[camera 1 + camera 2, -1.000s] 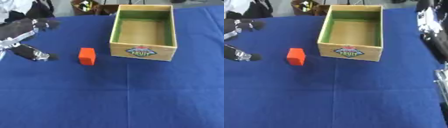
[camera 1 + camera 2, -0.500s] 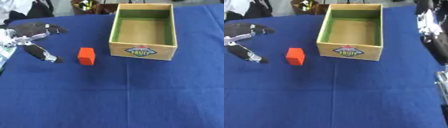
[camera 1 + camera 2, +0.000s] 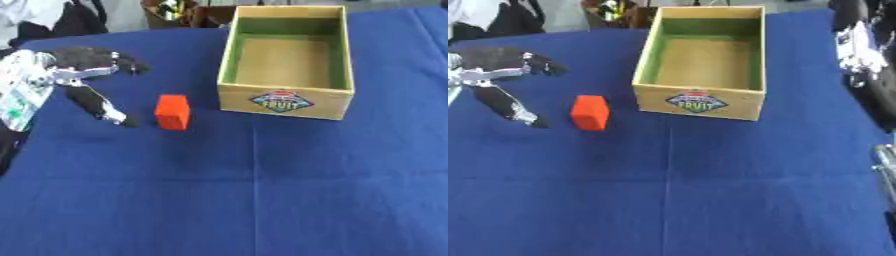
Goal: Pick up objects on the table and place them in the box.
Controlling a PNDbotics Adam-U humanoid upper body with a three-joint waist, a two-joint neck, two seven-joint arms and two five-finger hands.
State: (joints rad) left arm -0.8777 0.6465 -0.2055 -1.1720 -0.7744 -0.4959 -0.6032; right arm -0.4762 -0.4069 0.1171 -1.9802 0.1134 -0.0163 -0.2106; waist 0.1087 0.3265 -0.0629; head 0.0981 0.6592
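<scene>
An orange-red block (image 3: 172, 112) stands on the blue tablecloth, left of the wooden fruit box (image 3: 286, 102), which is open and holds nothing that I can see. My left hand (image 3: 87, 70) hovers just left of the block, open, its thumb (image 3: 98, 105) reaching down toward the block's left side and its fingers spread above and behind. A small gap separates thumb and block. My right arm (image 3: 859, 47) shows at the right edge of the right eye view beside the box; its hand is partly in sight.
The blue cloth (image 3: 262, 190) covers the whole table in front. Dark bags and clutter (image 3: 175, 10) lie beyond the far edge, behind the box.
My left hand has moved right and closer to the orange block, its thumb now near the block's left side. Block and box have stayed put.
</scene>
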